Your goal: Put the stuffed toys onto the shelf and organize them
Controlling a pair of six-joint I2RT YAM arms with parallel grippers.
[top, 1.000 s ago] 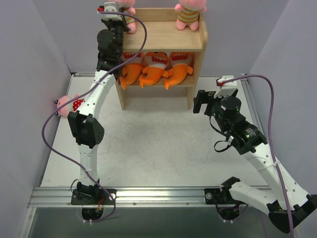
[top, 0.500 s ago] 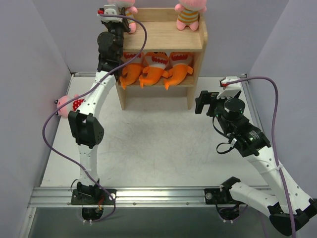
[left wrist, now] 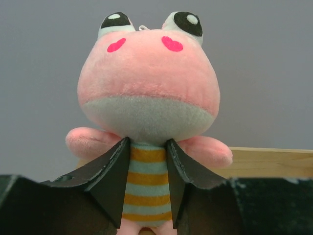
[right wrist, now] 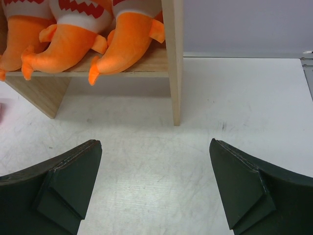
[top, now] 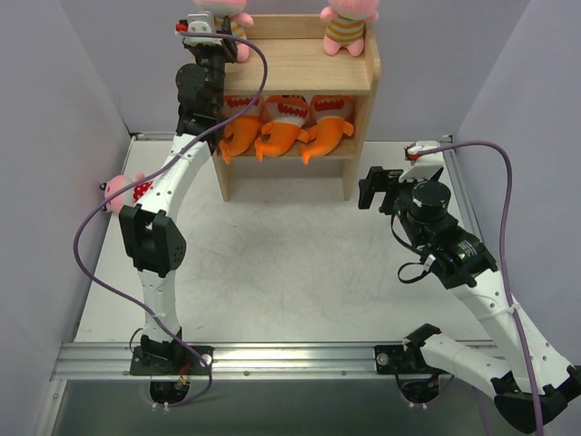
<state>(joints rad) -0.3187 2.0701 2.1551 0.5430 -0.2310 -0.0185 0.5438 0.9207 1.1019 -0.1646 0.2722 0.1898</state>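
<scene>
i see the wooden shelf [top: 300,68] at the far side of the table [top: 272,263]. my right gripper [right wrist: 156,191] hangs over the table in front of it, jaws wide apart, empty. three orange fish toys [top: 283,123] lie side by side on the middle tier. my left gripper [left wrist: 148,147] flanks a striped pink doll [left wrist: 149,88] upright top left; clamped or loose, cannot tell. second striped doll [top: 345,27] top right. polka-dot doll [top: 123,193] on the table's left edge.

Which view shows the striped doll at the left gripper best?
Left wrist: the striped doll fills the frame, face and torso clear, flanked by the left gripper. Top external shows only pink slivers of it behind that gripper; right wrist misses it.
</scene>
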